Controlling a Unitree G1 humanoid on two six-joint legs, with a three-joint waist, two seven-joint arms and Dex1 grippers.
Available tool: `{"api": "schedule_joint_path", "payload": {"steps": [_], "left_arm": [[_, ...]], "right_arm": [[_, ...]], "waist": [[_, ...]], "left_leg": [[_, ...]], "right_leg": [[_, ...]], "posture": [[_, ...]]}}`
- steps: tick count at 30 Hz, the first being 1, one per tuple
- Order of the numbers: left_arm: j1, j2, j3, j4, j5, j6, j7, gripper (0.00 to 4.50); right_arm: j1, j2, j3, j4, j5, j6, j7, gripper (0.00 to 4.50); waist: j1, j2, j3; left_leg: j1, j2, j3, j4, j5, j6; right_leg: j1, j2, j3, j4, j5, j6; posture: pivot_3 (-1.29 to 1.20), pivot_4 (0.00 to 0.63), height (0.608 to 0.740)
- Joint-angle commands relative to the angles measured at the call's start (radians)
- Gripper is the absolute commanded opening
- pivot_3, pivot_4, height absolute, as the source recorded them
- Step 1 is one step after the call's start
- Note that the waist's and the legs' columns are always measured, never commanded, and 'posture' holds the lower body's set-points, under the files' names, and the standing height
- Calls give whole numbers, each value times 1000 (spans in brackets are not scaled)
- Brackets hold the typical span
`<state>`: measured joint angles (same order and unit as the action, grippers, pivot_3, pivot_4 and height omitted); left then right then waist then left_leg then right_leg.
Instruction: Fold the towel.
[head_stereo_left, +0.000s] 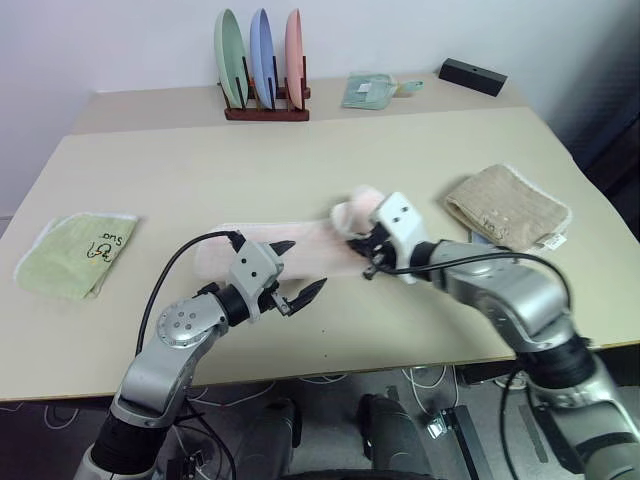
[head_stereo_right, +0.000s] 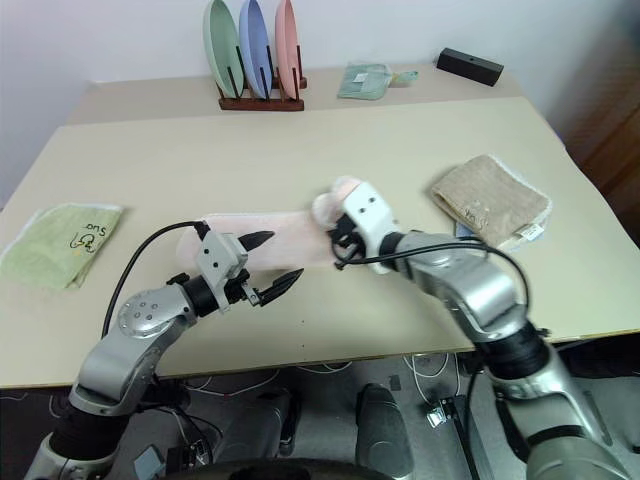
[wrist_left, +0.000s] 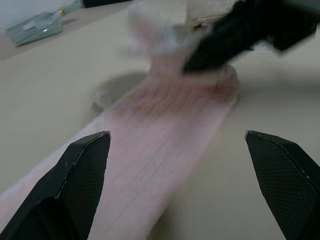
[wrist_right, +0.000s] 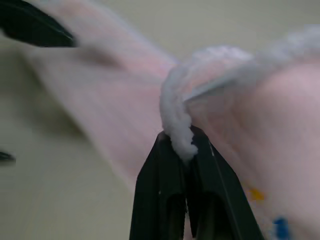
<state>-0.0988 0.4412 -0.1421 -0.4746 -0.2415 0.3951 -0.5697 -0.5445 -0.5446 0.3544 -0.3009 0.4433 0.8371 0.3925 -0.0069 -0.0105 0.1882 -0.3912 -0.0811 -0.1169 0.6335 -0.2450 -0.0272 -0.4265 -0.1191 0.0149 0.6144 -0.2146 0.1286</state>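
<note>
beige table (head_stereo_left: 330, 170) bears pink towel (head_stereo_left: 310, 250), green towel (head_stereo_left: 75, 255), tan towel (head_stereo_left: 505, 207), plate rack (head_stereo_left: 265, 108).

Spread across a beige tabletop (head_stereo_left: 300, 160): a folded light green towel with dark print (head_stereo_left: 76, 254) at the left edge, a folded tan terry towel (head_stereo_left: 508, 208) at the right. Along the back, a dark wooden rack holding three upright plates in green, blue and pink (head_stereo_left: 262, 62), a pale green plastic item (head_stereo_left: 369, 90) and a flat black box (head_stereo_left: 472, 76).

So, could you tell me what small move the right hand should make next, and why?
Probably carry the pinched end across toward the left hand and lay it down. The right hand is shut on the pink towel's white-trimmed edge, lifted and curled over, while the rest lies flat on the table.
</note>
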Motion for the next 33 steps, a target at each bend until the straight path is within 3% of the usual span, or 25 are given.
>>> {"api": "schedule_joint_path", "payload": {"steps": [1,5,8,11,14,17,21,26,33], "left_arm": [[11,-3,7,-44,7,-12,14,4442],[22,0,8,-52,10,-11,17,4442],[21,-1,8,-53,13,-7,18,4442],[20,0,13,-51,11,-6,17,4442],[26,2,32,-49,7,0,23,4442],[31,1,48,-49,0,2,28,4442],[39,-33,99,-46,-35,23,66,4442],[61,-64,131,-37,-43,43,116,4442],[143,-92,177,-62,-44,57,184,4442]], "right_arm": [[-28,32,21,37,-78,-47,19,61],[-19,58,32,65,-120,-58,54,61],[7,53,10,33,-96,-44,115,929],[26,33,-14,-14,-91,-71,168,2321],[60,-30,-134,-80,-52,-151,249,3899],[59,-33,-200,-63,-39,-172,258,3899],[-15,23,-286,94,-59,-204,209,2467],[-88,121,-193,393,-204,-380,192,13],[-37,183,-73,586,-327,-521,268,13]], "waist": [[-1,0,0],[-4,0,0],[-5,0,0],[-4,0,0],[0,0,0],[-3,0,0],[-9,0,0],[-8,-1,0],[-6,0,0]], "left_leg": [[0,0,0,0,0,0],[0,0,0,-1,0,0],[0,0,0,-1,0,0],[0,0,0,-1,0,0],[0,0,0,-1,0,0],[0,0,0,-1,0,0],[1,2,1,-2,0,0],[2,2,1,-2,0,0],[1,1,1,-2,0,0]], "right_leg": [[0,0,0,0,0,0],[0,0,0,0,0,0],[-1,0,0,0,0,0],[-1,0,0,0,0,0],[0,0,0,0,0,0],[0,0,0,0,0,0],[0,1,0,0,1,-1],[0,1,0,0,1,-1],[-1,1,0,0,1,-1]], "posture": [[0,150,740],[0,150,740],[0,150,740],[0,150,740],[0,150,740],[0,150,740],[0,150,740],[0,150,740],[0,150,740]]}}
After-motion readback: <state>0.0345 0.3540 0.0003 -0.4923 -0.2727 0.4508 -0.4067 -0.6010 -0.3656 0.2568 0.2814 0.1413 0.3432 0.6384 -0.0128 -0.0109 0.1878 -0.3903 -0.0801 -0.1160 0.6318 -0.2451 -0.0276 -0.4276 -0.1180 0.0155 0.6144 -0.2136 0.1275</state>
